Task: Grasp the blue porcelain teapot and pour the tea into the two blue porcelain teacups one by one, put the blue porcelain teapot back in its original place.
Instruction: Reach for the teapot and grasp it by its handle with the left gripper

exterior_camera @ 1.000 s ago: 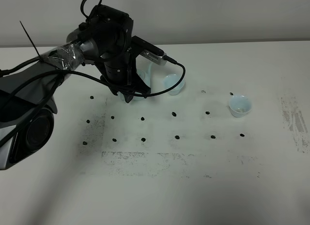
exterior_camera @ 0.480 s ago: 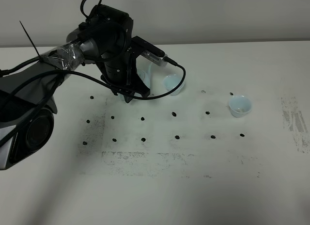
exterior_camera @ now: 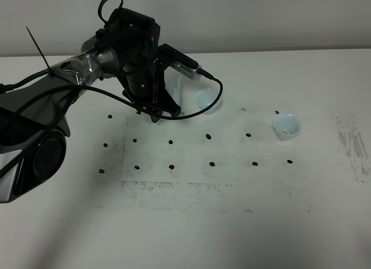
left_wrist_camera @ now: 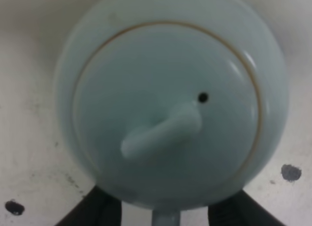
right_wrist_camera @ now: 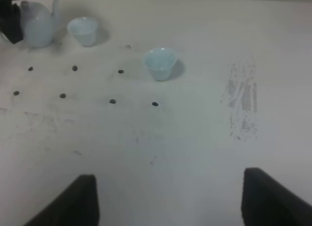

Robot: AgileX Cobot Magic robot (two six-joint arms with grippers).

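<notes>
Counting one blue porcelain teapot (left_wrist_camera: 165, 104), two blue porcelain teacups (right_wrist_camera: 83, 30) (right_wrist_camera: 160, 63). Straddling the handle (left_wrist_camera: 165, 219) with left claw (exterior_camera: 156, 113), grip unclear; right claw (right_wrist_camera: 168, 201) released.

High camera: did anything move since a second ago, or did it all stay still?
The left gripper and its arm crept slightly to the right in the high view, close over the blue porcelain teapot. Nothing was visibly grabbed or let go. The pot, mostly hidden, shows no clear move. The teacup by the pot and the teacup farther right stayed put.
</notes>
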